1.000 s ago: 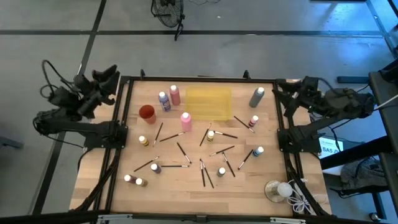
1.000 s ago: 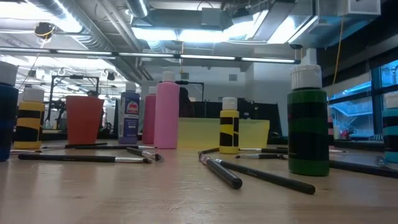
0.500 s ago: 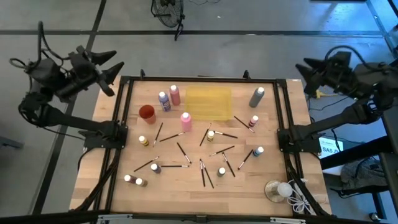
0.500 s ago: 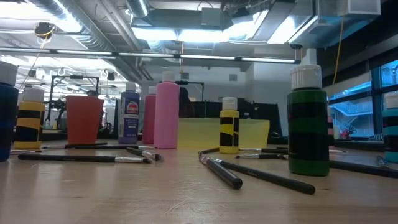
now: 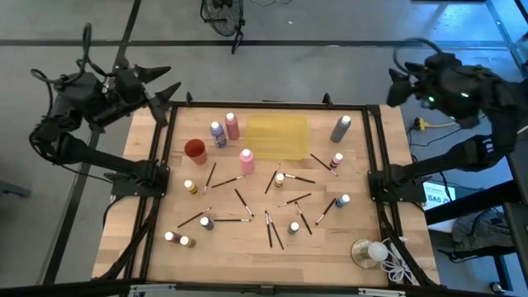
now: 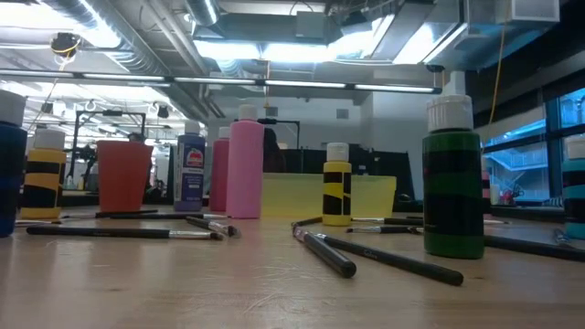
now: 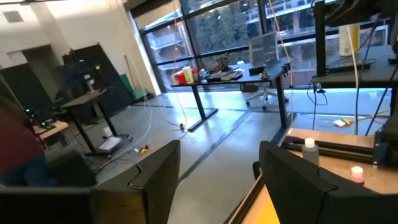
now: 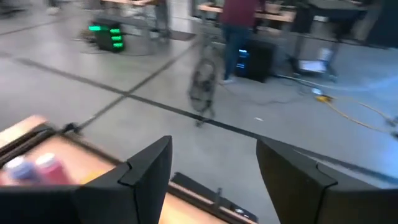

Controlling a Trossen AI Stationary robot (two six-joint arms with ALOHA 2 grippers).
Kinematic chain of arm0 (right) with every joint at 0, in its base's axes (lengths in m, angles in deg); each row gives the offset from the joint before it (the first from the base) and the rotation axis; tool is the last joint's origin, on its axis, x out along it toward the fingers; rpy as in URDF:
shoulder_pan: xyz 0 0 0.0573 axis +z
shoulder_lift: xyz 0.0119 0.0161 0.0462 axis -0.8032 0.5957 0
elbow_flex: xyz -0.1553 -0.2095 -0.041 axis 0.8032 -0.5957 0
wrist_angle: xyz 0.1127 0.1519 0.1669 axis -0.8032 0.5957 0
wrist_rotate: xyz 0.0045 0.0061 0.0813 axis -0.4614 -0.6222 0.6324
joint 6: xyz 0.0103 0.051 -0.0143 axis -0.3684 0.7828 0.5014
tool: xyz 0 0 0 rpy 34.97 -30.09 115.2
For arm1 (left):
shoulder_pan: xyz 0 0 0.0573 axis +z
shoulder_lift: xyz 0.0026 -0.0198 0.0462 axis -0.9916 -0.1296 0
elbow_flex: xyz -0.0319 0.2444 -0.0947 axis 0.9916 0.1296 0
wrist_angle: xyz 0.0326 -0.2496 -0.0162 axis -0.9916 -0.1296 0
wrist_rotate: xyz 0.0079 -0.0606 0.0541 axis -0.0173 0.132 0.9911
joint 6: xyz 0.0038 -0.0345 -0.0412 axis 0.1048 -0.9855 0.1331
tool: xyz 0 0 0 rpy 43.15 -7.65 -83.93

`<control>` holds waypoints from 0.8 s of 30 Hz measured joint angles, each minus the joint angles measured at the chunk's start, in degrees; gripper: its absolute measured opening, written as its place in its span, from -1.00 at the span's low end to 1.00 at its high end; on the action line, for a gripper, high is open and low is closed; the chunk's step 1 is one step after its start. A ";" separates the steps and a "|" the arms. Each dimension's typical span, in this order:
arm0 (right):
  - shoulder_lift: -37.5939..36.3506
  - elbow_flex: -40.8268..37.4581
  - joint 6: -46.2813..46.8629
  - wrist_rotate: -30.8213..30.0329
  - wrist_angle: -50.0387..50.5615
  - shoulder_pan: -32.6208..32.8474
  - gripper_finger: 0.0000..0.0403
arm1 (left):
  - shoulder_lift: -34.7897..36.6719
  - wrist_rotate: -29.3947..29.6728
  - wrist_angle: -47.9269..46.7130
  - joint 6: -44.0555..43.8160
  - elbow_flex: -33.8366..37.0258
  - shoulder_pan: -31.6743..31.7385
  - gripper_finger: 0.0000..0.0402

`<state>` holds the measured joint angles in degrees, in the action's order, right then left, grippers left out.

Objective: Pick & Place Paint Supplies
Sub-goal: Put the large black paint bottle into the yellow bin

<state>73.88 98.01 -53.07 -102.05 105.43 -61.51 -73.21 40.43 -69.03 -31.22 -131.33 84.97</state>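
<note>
The table (image 5: pixel 256 252) is pale wood with a smooth, matt finish and visible grain, edged by a black metal frame (image 5: pixel 375 157). At upper centre lies a translucent yellow plastic tray (image 5: pixel 275 136). The paint bottles (image 6: pixel 245 164) look like smooth, slightly glossy plastic with white caps. The red cup (image 6: pixel 122 175) looks like matt plastic. The brushes (image 6: pixel 325 253) have dark, satin handles. The floor (image 5: pixel 330 66) around is grey and smooth, faintly shiny.

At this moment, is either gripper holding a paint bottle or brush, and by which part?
Nothing is held. The left gripper and right gripper are both open and empty, raised beyond the table's far corners.
</note>
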 joint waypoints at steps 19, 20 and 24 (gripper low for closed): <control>17.69 -4.27 4.86 36.75 7.82 -25.04 0.17 | -2.51 -0.17 -0.04 -19.10 0.00 0.00 0.05; 18.50 -4.63 3.80 39.25 7.74 -26.42 0.17 | -2.63 -0.17 -0.06 -19.10 0.00 0.00 0.05; 22.41 -5.41 0.31 46.21 7.70 -31.40 0.17 | -3.32 -1.39 -0.13 -19.85 0.00 0.00 0.05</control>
<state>96.29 92.60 -52.76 -55.84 113.13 -92.91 -76.53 39.05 -69.16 -51.07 -131.33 84.97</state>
